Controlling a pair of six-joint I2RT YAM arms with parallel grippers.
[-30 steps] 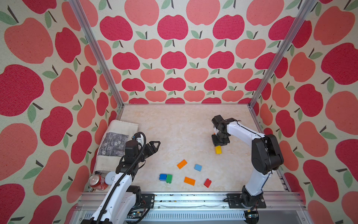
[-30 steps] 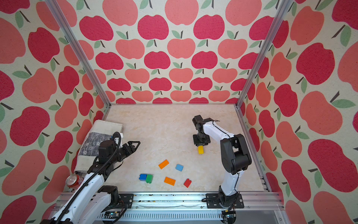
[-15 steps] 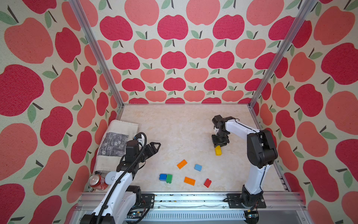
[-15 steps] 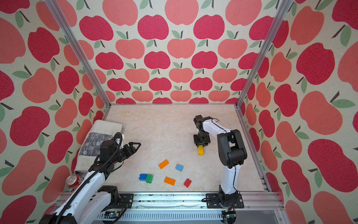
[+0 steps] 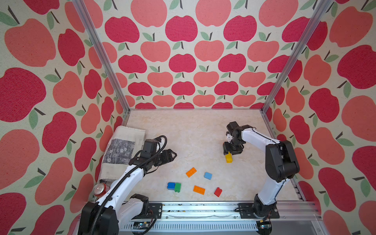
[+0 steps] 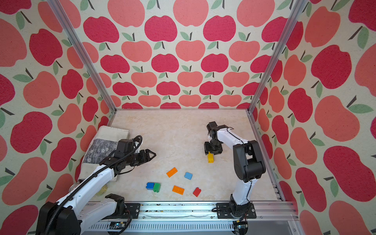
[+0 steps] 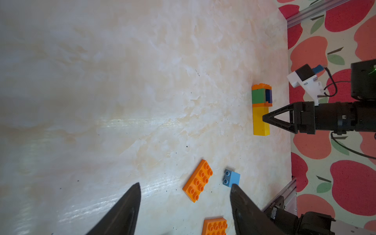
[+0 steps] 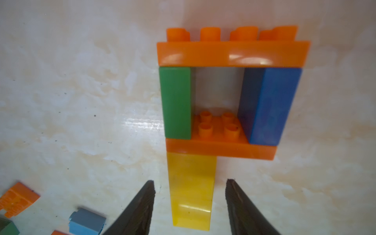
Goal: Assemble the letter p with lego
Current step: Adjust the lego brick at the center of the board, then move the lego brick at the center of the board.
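The lego letter P (image 8: 220, 149) lies on the right of the desk (image 5: 183, 130), yellow stem (image 5: 229, 158) toward the near edge, flanked by the spread, empty fingers of the right claw (image 8: 190, 182). A clean exit likely means rising straight up, brushing neither side of the stem. The left claw (image 7: 185, 184) hangs wide and empty at left. In both top views the right claw hides all of the P but that stem; the left arm (image 5: 126, 179) half covers a red can (image 5: 100, 188).
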